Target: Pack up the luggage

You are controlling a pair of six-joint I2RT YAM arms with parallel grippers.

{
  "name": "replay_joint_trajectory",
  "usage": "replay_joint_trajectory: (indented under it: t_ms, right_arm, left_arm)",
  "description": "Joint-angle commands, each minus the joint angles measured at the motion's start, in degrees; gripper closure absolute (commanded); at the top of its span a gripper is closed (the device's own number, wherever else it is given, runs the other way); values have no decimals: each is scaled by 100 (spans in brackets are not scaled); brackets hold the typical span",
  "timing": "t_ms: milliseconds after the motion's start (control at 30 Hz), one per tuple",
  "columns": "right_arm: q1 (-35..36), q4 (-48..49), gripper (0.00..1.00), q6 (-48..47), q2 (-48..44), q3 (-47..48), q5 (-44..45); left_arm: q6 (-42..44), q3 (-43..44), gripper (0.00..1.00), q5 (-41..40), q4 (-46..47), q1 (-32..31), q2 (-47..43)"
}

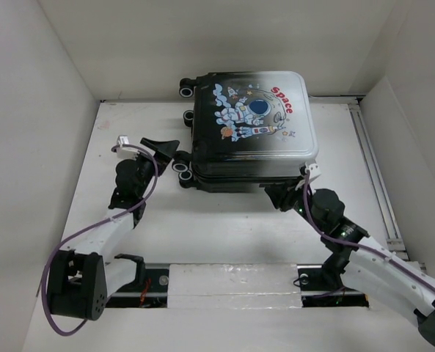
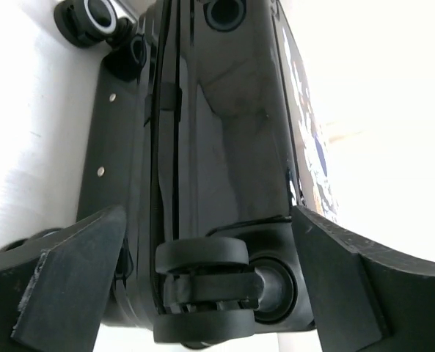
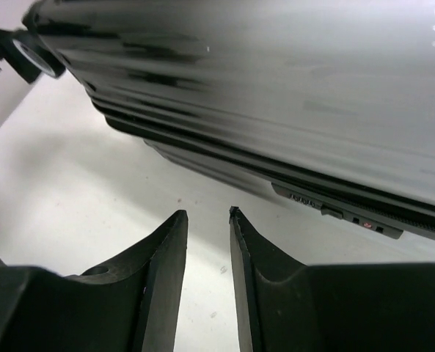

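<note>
One hard-shell suitcase [image 1: 254, 110], white fading to black with a cartoon astronaut print, lies closed and flat at the far middle of the white table [image 1: 202, 235]. I count four black wheels [image 1: 180, 167] on its left end. Two arms: the left tool [image 2: 206, 214] gapes wide around the near-left wheel, gripping nothing. The right tool [image 3: 208, 214] is parted slightly and empty, by the near-right corner.

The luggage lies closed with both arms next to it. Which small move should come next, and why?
Probably move the left fingers further in over the wheel and close them on it. The luggage lies flat with its halves together. Those fingers stand wide on either side of the wheel without gripping it, and the right fingers are apart with nothing between them.
</note>
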Motion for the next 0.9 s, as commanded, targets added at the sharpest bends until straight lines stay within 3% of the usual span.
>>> replay_joint_trajectory:
  t_ms: [0,233,633,867]
  right_arm:
    - [-30,72,64,-111,87,209,-206]
    - [-30,125,64,-164,-142,24,-145]
    - [-30,354,63,-216,315,-81,-382]
    - [-30,512,63,-216,430,-81,-567]
  left_arm:
    - [82,-38,7,193,-217,20,-166]
    - [-629,-468,9,1141,555,20,334]
    - [-673,-1004,10,1081,758,20,-307]
    - [-1525,-935,6,1248,1891,-234,167]
